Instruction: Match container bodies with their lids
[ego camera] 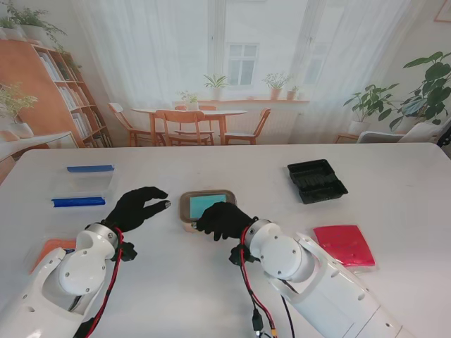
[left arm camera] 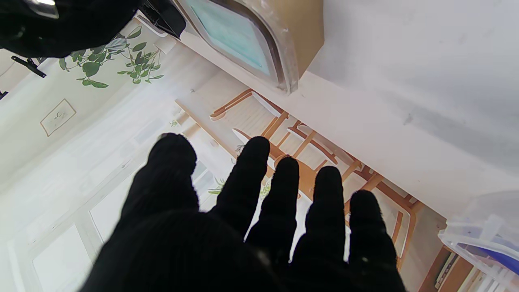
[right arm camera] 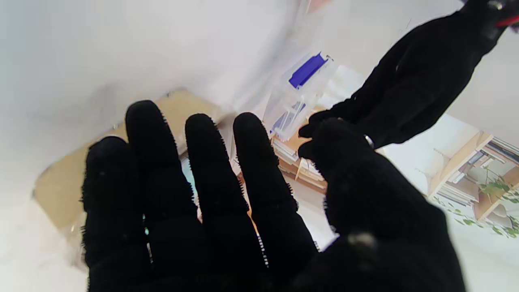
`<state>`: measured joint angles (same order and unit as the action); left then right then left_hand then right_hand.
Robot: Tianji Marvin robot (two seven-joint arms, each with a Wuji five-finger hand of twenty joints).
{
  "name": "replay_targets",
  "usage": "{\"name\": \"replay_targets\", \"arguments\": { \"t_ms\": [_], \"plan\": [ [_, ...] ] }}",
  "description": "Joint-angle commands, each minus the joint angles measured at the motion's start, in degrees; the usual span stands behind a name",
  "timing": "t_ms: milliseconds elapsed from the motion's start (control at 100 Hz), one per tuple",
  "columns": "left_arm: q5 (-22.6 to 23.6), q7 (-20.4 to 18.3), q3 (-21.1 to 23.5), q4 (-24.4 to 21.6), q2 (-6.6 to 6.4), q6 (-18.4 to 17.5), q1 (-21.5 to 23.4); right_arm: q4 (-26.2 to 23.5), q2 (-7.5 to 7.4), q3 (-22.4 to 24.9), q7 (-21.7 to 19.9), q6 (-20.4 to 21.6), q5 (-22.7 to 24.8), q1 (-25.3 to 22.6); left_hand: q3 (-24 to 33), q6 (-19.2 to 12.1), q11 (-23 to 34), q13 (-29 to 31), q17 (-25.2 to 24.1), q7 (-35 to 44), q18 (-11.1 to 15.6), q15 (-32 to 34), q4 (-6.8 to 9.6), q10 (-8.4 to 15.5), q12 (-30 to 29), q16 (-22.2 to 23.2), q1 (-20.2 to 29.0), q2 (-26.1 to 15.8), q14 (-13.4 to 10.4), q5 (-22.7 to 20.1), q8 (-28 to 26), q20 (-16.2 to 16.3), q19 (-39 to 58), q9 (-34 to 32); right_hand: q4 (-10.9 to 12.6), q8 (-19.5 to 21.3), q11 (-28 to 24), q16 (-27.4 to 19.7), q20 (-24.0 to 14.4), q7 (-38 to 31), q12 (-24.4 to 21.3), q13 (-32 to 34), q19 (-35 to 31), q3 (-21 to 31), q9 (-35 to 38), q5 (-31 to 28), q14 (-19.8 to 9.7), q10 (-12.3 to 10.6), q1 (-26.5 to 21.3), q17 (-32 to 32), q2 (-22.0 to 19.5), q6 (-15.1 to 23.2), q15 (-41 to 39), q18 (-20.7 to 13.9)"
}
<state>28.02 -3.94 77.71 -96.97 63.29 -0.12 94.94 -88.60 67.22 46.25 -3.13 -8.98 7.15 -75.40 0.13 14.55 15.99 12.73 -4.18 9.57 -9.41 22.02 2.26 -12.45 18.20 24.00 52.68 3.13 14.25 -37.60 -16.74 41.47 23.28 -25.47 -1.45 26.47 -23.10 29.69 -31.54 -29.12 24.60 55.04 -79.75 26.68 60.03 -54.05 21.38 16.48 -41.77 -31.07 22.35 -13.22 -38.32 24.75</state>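
A tan container (ego camera: 206, 203) with a teal inside and a clear lid on top sits mid-table; it also shows in the left wrist view (left arm camera: 251, 36) and under my fingers in the right wrist view (right arm camera: 61, 182). My right hand (ego camera: 222, 220) lies on its near edge, fingers stretched flat over the lid and thumb apart, not closed around it. My left hand (ego camera: 137, 208) hovers just left of the container, fingers spread (left arm camera: 251, 194) and holding nothing. A clear box with blue clips (ego camera: 84, 184) stands at the far left.
A black tray (ego camera: 317, 181) lies at the far right. A red lid or container (ego camera: 345, 244) rests to the right of my right arm. An orange piece (ego camera: 53, 248) peeks out by my left arm. The table's far edge is past the boxes.
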Motion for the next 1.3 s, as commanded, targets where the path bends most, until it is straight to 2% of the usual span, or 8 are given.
{"name": "replay_targets", "arguments": {
  "t_ms": [0, 160, 340, 620, 810, 1070, 1290],
  "plan": [
    [0.0, -0.1, 0.2, -0.1, -0.15, -0.4, 0.7, 1.0, 0.82, -0.8, -1.5, -0.5, -0.3, 0.5, -1.3, -0.7, -0.5, -0.8, -0.8, -1.4, 1.0, -1.6, -1.31, 0.8, -0.6, -0.6, 0.2, -1.7, -1.4, -0.5, 0.9, -0.5, -2.0, 0.2, 1.2, -1.0, 0.8, -0.9, 1.4, 0.5, -0.8, -2.0, 1.5, -1.5, 0.7, 0.0, 2.2, 0.5, 1.4, 0.9, -1.3, -0.5, 1.7, 2.4],
    [0.0, -0.2, 0.6, 0.0, -0.17, -0.4, 0.9, 3.6, 1.38, -3.1, -2.5, -1.0, -1.6, 2.9, -1.2, -1.1, -0.6, -1.1, -0.9, -1.3, 1.0, -1.8, -1.24, 1.0, -0.6, -0.7, -0.1, -1.6, -1.6, -0.3, 0.7, -0.4, -2.3, 0.4, 1.1, -1.6, 3.0, -2.6, 3.8, 1.8, -2.0, -5.2, 4.6, -1.0, -0.7, 1.5, 3.0, 0.6, 2.5, 3.0, -1.2, -0.7, 4.8, 3.7],
    [-0.2, -0.2, 0.3, 0.4, -0.12, 0.0, 0.6, 8.2, 2.73, -5.5, -2.6, -0.4, -3.9, 6.6, -1.2, -1.0, -0.6, -1.3, -0.9, -1.3, 0.9, -2.0, -1.18, 1.0, -0.6, -0.8, -0.2, -1.5, -1.7, 0.0, 0.6, -0.2, -2.4, 0.7, 1.0, -2.9, 5.9, -4.8, 6.2, 3.8, -4.9, -9.3, 8.0, -0.4, -3.0, 3.8, 2.7, -0.2, 3.4, 6.4, -1.1, -0.4, 6.8, 4.5],
    [-0.3, -0.1, 0.2, 1.0, -0.08, 0.2, 0.0, 14.9, 4.66, -8.5, -2.6, 2.3, -5.4, 11.4, -1.2, -1.2, -0.7, -1.6, -0.9, -1.4, 0.9, -2.3, -1.14, 1.1, -0.6, -1.0, -0.6, -1.4, -1.9, 0.5, 0.6, 0.2, -2.6, 1.0, 0.9, -4.5, 7.8, -5.9, 7.1, 6.8, -7.0, -13.8, 9.4, -0.3, -7.9, 7.8, 2.2, -2.0, 4.4, 9.2, -1.3, 0.7, 8.2, 4.3],
    [-0.3, 0.0, 0.1, 1.0, -0.05, 0.6, -0.2, 19.0, 6.37, -10.2, -2.7, 3.5, -8.0, 14.2, -1.2, -1.4, -0.7, -1.7, -0.9, -1.5, 0.9, -2.5, -1.11, 1.2, -0.6, -1.0, -0.7, -1.4, -2.0, 0.7, 0.6, 0.4, -2.7, 1.2, 0.8, -5.9, 8.6, -6.8, 7.9, 9.4, -8.5, -17.2, 11.1, -0.1, -12.4, 11.3, 0.4, -3.5, 5.1, 12.3, -1.6, 1.4, 9.6, 4.1],
    [-0.4, -0.1, -0.1, 1.5, -0.07, 0.6, -0.7, 27.0, 9.34, -12.6, -2.1, 7.2, -9.6, 18.8, -1.2, -1.4, -0.8, -1.8, -1.0, -1.4, 0.9, -2.6, -1.10, 1.3, -0.6, -1.1, -0.8, -1.3, -2.2, 0.8, 0.5, 0.7, -2.8, 1.3, 0.7, -7.2, 7.9, -8.5, 10.2, 11.5, -10.4, -22.2, 15.5, 0.0, -17.3, 14.3, -5.1, -5.0, 5.7, 19.4, -2.0, 2.0, 13.3, -0.3],
    [-0.4, -0.5, -0.1, 1.8, -0.13, 0.3, -1.1, 33.9, 11.56, -13.0, -1.0, 10.6, -10.1, 21.8, -1.2, -1.5, -0.8, -1.8, -0.9, -1.4, 0.9, -2.7, -1.10, 1.3, -0.7, -1.1, -0.9, -1.2, -2.3, 0.9, 0.6, 0.9, -3.0, 1.3, 0.6, -7.2, 6.8, -8.9, 11.3, 11.2, -10.6, -22.2, 17.1, 0.0, -17.1, 14.1, -6.7, -5.2, 5.9, 20.7, -2.0, 2.1, 13.8, -3.5]
  ]
}}
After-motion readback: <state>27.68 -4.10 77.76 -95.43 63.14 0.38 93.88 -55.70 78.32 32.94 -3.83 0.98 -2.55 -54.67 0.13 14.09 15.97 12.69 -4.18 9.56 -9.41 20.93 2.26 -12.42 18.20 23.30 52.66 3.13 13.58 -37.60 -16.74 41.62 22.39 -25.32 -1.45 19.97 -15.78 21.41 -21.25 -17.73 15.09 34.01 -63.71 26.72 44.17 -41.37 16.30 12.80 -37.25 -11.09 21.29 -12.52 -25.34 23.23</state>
